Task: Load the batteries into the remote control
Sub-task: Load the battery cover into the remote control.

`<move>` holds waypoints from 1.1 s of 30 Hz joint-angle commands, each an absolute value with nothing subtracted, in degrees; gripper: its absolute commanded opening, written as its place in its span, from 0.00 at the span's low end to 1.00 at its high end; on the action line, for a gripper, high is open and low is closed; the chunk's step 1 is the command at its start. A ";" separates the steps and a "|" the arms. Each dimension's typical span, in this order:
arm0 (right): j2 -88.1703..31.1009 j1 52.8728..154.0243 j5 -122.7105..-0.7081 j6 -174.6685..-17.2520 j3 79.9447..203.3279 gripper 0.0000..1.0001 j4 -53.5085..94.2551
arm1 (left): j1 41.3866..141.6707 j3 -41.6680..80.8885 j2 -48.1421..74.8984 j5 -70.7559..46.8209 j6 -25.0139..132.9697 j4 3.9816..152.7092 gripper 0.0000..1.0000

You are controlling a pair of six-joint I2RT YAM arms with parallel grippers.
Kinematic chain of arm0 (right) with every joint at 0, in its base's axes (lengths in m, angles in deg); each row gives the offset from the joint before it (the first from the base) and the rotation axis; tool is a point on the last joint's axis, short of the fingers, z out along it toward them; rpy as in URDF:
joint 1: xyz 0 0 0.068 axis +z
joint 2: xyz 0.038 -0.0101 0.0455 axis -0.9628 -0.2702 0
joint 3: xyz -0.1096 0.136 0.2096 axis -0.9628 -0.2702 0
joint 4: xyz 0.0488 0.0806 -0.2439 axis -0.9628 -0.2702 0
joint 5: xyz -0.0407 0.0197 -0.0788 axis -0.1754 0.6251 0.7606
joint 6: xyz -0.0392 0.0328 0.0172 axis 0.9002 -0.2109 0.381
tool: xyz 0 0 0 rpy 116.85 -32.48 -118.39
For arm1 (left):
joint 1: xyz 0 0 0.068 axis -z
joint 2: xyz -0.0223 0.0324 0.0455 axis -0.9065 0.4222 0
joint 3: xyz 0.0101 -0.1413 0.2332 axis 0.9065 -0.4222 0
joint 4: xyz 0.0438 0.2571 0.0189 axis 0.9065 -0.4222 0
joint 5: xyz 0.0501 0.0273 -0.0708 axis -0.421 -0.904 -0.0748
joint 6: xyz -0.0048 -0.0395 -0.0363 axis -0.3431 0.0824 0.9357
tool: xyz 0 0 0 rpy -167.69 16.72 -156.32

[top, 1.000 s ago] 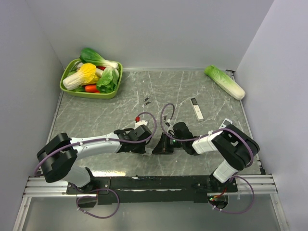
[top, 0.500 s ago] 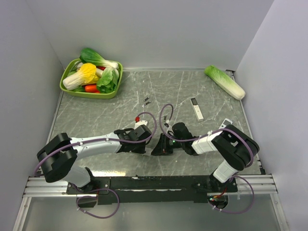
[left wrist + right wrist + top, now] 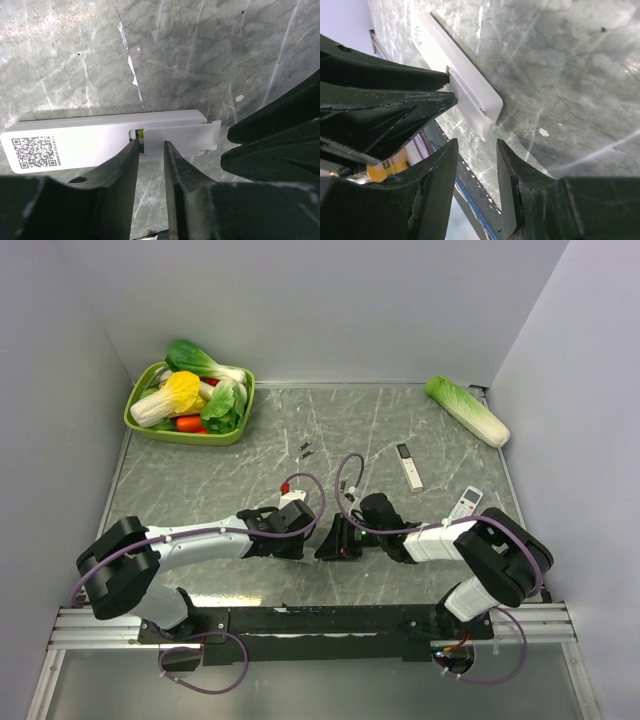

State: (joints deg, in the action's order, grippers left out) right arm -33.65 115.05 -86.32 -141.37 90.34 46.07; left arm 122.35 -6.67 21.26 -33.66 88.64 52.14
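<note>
The remote control (image 3: 90, 142) lies back-up on the table, with a QR label at its left end. Its white battery cover (image 3: 182, 136) sits partly slid over the recess. A sliver of green battery (image 3: 141, 134) shows in the gap; the rest is hidden. My left gripper (image 3: 150, 146) has its jaws a narrow gap apart with nothing between them, its tips at the remote's near edge by the gap. My right gripper (image 3: 477, 150) is open and empty, just off the cover end of the remote (image 3: 470, 85). In the top view both grippers (image 3: 303, 538) (image 3: 338, 540) hide the remote.
A white remote with a black end (image 3: 410, 466) and a shorter buttoned remote (image 3: 466, 504) lie to the right. Two tiny dark cells (image 3: 306, 449) lie mid-table. A green basket (image 3: 236, 430) of vegetables stands back left, and a cabbage (image 3: 467, 410) back right.
The right arm's forearm has shifted, uncovering the buttoned remote on the right. Both grippers have stayed at the slim remote.
</note>
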 commanded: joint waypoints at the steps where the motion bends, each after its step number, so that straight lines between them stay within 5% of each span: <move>1: -30.43 115.45 -83.78 -139.60 91.84 0.45 43.91 | 122.86 -5.98 18.31 -35.34 90.21 51.98 0.35; 16: -28.93 116.33 -78.33 -135.82 95.70 0.50 35.65 | 122.16 -10.10 8.03 -42.46 93.90 53.65 0.63; 23: -30.24 117.38 -75.60 -135.03 99.31 0.54 30.12 | 119.61 -13.18 7.49 -41.94 93.82 54.44 0.91; 33: -31.48 119.14 -72.96 -134.41 101.95 0.54 26.07 | 118.99 -13.45 11.53 -40.45 92.24 54.89 0.99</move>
